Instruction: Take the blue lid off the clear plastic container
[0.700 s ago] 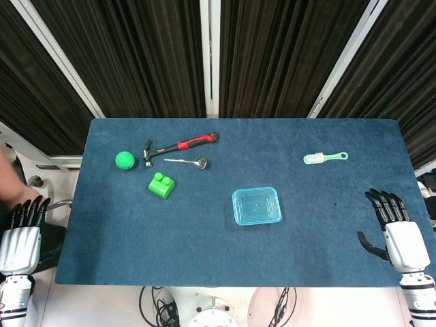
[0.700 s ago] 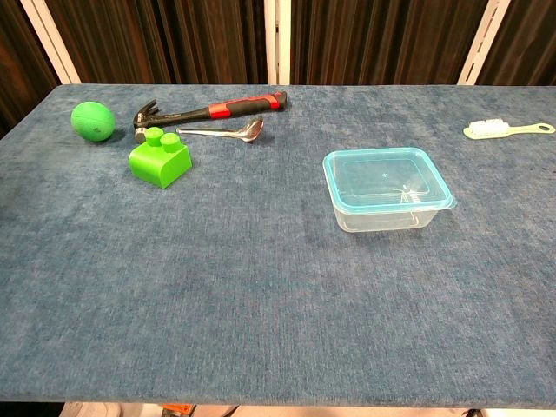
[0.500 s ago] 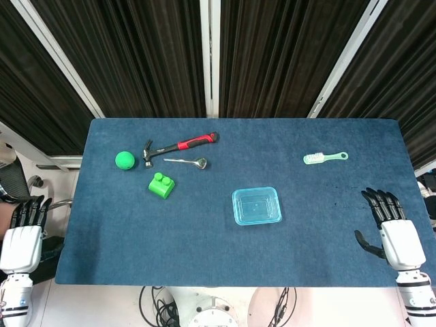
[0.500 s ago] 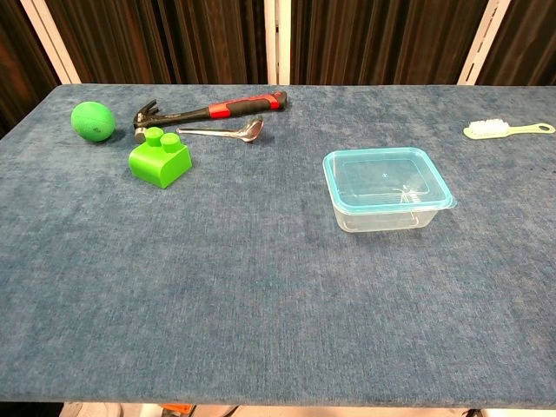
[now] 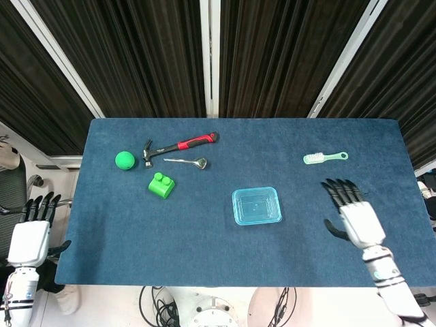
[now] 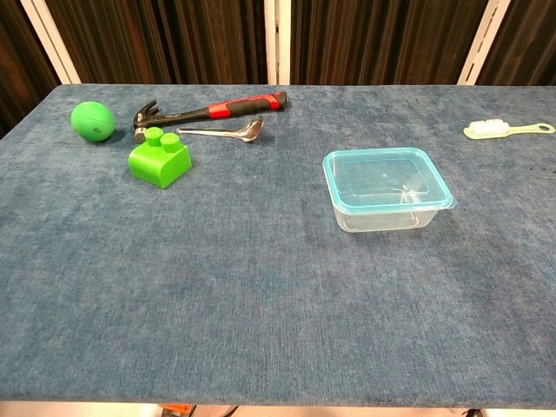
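The clear plastic container (image 5: 257, 206) (image 6: 387, 213) stands right of the table's middle with its blue lid (image 5: 257, 204) (image 6: 385, 179) seated on top. My right hand (image 5: 356, 218) hovers over the table to the container's right, apart from it, fingers spread and empty. Off the table's left edge, my left hand (image 5: 30, 235) hangs with fingers spread, holding nothing. Neither hand shows in the chest view.
A green ball (image 5: 124, 159), a red-and-black hammer (image 5: 178, 146), a metal spoon (image 5: 187, 161) and a green block (image 5: 161, 184) lie at the back left. A pale green brush (image 5: 324, 158) lies at the back right.
My right hand has moved left from the table's right edge to over the table, nearer the container. My left hand has shifted slightly. The container and lid have not moved.
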Robot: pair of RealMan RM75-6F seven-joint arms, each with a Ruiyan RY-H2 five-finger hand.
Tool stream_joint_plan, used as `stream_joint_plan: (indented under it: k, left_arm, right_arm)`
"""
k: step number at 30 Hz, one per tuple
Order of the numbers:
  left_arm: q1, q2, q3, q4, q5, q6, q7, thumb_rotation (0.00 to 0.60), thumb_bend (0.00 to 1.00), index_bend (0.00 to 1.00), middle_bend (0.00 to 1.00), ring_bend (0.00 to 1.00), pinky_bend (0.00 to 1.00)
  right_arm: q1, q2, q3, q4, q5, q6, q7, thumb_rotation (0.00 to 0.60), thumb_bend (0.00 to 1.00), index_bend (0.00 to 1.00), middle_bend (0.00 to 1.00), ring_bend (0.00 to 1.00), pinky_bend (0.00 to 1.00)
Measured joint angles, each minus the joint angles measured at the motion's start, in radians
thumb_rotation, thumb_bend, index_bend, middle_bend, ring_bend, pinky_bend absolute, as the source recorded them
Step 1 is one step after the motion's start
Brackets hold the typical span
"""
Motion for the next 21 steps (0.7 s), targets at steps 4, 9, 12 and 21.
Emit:
stream_joint_plan:
  k: [4,9,12,21]
  left_arm:
    - [0.000,0.001,0.000,0.000,-0.006,-0.002,-0.008,0.600,0.00,0.04,0.00,0.00,0.00]
    - [-0.006,0.002,0.001,0.004,-0.016,-0.018,-0.017,0.600,0.00,0.04,0.00,0.00,0.00]
    - [-0.009,0.001,0.000,0.004,-0.019,-0.020,-0.019,0.600,0.00,0.04,0.00,0.00,0.00]
    - [-0.013,0.013,0.001,-0.007,-0.018,-0.020,-0.020,0.600,0.00,0.04,0.00,0.00,0.00]
  right_arm:
    - [0.089,-0.082,0.038,0.067,0.055,-0.099,-0.055,0.600,0.23,0.00,0.03,0.00,0.00]
    - [0.182,-0.165,0.071,0.165,0.112,-0.206,-0.063,0.600,0.21,0.00,0.01,0.00,0.00]
    - [0.217,-0.199,0.076,0.219,0.131,-0.246,-0.062,0.600,0.21,0.00,0.00,0.00,0.00]
    - [0.262,-0.265,0.070,0.310,0.149,-0.276,-0.056,0.600,0.18,0.00,0.00,0.00,0.00]
